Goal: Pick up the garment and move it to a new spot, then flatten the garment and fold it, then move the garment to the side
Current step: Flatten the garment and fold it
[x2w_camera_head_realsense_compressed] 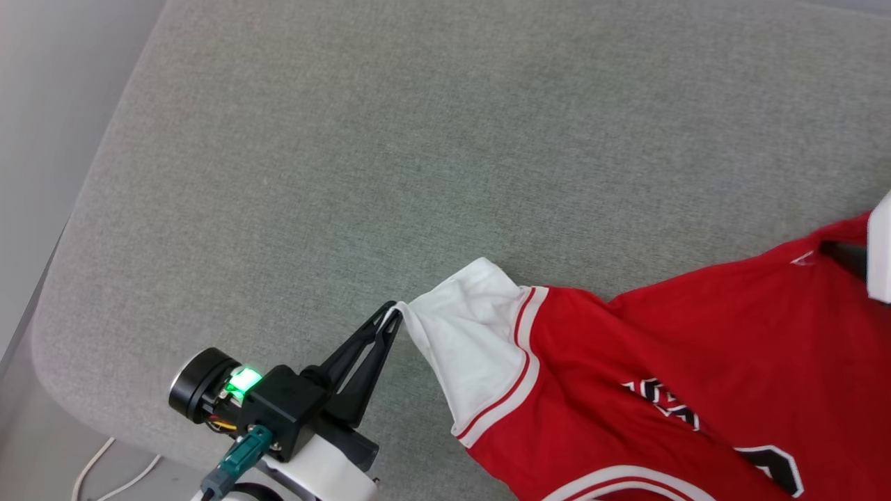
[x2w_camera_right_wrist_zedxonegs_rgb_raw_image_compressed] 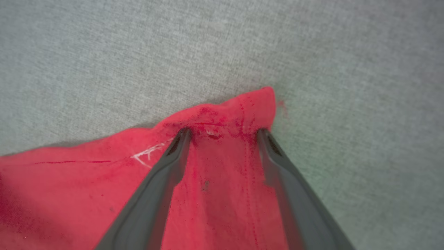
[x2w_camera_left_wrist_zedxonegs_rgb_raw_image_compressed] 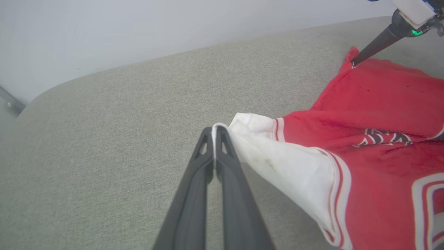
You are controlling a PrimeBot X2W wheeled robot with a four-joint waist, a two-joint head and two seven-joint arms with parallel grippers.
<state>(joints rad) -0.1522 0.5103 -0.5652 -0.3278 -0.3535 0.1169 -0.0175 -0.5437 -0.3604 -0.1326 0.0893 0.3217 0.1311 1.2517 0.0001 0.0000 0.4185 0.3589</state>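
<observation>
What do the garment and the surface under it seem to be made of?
The garment: soft, matte knit cloth, probably a jersey; it creases and drapes where the left end effector pinches its white sleeve. The surface: grey woven upholstery, matte, with a fine visible weave and a rounded corner, possibly padded.

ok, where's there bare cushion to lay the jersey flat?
Bare: the grey cushion far and left, from the left gripper pinching the white sleeve to the rounded edge. Crowded: lower right, where the garment lies under the open right gripper.
</observation>
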